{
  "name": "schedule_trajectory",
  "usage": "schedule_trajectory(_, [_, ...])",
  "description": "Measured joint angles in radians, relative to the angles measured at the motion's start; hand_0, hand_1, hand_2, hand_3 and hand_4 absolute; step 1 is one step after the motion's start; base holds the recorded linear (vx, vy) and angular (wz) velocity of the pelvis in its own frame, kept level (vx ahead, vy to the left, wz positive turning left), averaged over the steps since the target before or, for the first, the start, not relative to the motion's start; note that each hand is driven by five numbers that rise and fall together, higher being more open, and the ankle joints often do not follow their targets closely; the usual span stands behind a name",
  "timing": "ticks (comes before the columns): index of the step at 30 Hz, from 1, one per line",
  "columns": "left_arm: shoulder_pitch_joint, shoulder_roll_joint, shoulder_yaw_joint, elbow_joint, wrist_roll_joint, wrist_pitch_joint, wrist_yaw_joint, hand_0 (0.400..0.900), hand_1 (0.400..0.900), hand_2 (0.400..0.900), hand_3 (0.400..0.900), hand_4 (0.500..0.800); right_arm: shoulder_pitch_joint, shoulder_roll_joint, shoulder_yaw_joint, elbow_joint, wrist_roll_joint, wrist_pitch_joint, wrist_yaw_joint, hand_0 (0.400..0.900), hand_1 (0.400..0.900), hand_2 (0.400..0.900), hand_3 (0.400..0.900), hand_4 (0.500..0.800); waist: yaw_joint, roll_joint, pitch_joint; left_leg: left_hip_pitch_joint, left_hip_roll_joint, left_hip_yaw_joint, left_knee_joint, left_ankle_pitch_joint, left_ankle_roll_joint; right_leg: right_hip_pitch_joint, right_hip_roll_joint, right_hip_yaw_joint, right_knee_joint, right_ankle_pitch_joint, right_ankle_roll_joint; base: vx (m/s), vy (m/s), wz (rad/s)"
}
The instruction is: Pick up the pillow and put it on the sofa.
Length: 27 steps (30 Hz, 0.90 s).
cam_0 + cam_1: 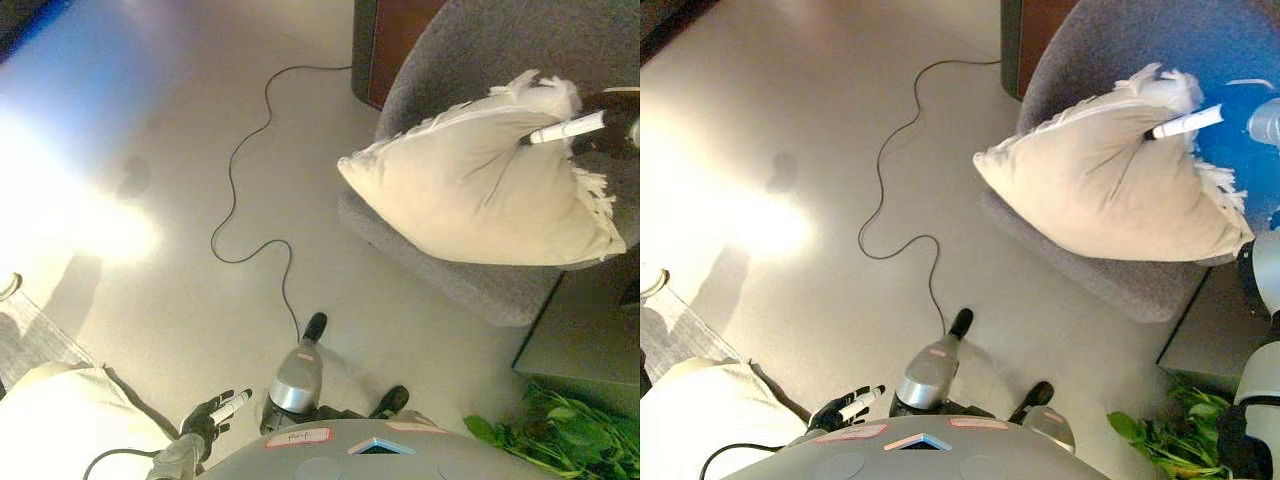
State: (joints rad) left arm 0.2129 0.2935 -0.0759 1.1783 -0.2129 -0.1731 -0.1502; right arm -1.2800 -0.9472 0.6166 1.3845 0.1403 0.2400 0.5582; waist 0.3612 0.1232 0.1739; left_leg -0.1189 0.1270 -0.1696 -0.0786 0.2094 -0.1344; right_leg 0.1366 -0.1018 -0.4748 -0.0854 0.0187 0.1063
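A cream pillow (pixel 480 185) with fringed edges sits tilted on the seat of the grey sofa (pixel 470 285) at the upper right. My right hand (pixel 605 128) is at the pillow's top right corner; one white-tipped finger (pixel 568 128) lies across the fabric and creases it, and the hand is shut on the pillow. The thumb is hidden behind the pillow. My left hand (pixel 212 416) hangs low at the bottom left, well away from the sofa, with relaxed fingers and nothing in it.
A dark low table (pixel 585 340) stands right of the sofa, with a green leafy plant (pixel 560 435) in front of it. A brown cabinet (pixel 400 40) stands behind the sofa. A white cushion-like object (pixel 60 420) and a striped rug (pixel 30 345) lie at the lower left.
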Motion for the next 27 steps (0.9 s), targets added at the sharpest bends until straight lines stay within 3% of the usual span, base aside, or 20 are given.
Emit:
schedule_trajectory(4, [0.001,0.0,0.0,-0.019,-0.01,-0.018,-0.009,0.9,0.9,0.9,0.9,0.8,-0.048,-0.02,-0.004,0.03,-0.066,0.054,-0.172,0.9,0.9,0.9,0.9,0.8,-0.001,0.029,0.019,-0.011,0.005,-0.005,0.0,0.005,-0.001,-0.012,0.001,-0.003,0.008,-0.003,-0.003,-0.08,-0.012,-0.01])
schedule_trajectory(7, [0.0,0.004,0.0,-0.028,-0.029,-0.022,-0.01,0.9,0.9,0.9,0.9,0.8,-0.052,-0.032,-0.004,0.03,-0.066,0.079,-0.228,0.9,0.9,0.9,0.9,0.8,-0.006,0.039,0.024,-0.019,0.009,0.002,0.0,0.005,-0.002,-0.026,0.001,0.004,0.016,-0.005,-0.006,0.03,0.006,-0.11])
schedule_trajectory(11, [-0.003,0.005,-0.002,-0.048,-0.03,-0.021,-0.01,0.9,0.9,0.9,0.9,0.8,-0.061,-0.051,-0.004,0.03,-0.074,0.088,-0.269,0.9,0.9,0.9,0.9,0.8,-0.019,0.038,0.026,-0.018,0.008,0.014,0.0,0.005,-0.001,-0.028,-0.002,0.005,0.02,-0.011,-0.006,0.08,0.013,-0.1])
schedule_trajectory(27, [-0.013,0.005,-0.004,-0.04,-0.035,0.009,-0.009,0.9,0.9,0.9,0.9,0.8,-0.084,-0.095,-0.004,0.044,-0.15,0.101,-0.285,0.9,0.9,0.9,0.9,0.8,-0.037,0.029,0.032,0.031,0.01,0.048,0.004,0.002,-0.004,-0.012,-0.018,0.041,0.074,-0.034,-0.006,0.07,0.017,-0.05])
